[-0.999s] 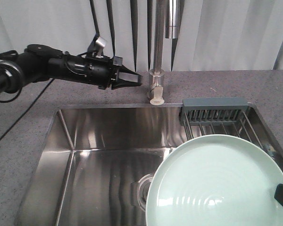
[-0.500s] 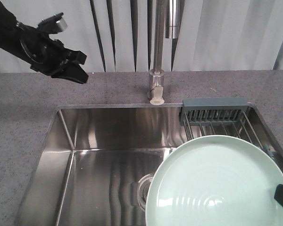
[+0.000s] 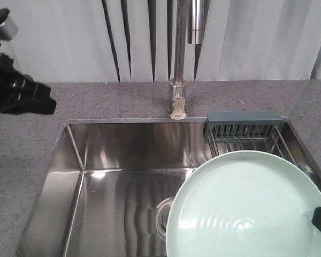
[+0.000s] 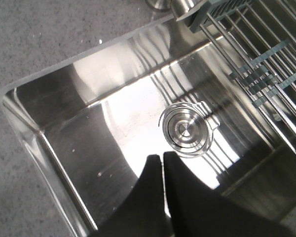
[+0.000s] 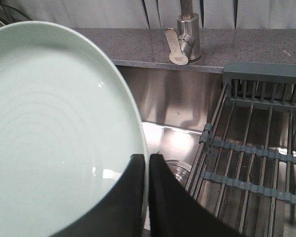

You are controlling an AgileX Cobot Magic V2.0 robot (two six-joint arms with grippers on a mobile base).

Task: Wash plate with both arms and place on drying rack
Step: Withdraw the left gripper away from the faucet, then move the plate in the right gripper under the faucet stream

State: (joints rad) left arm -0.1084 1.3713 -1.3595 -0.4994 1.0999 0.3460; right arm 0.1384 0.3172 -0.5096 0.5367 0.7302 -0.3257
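Plate (image 5: pixel 54 123) is pinched at its rim by my right gripper (image 5: pixel 147 159), left gripper (image 4: pixel 162 157) closed on nothing, so I should carry it level onto the rack (image 5: pixel 264 74).

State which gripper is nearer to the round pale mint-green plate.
Right. The right gripper is shut on the round pale mint-green plate at its rim, over the steel sink. The left gripper, empty, hangs far off at the grey countertop's left side, clear of the plate.
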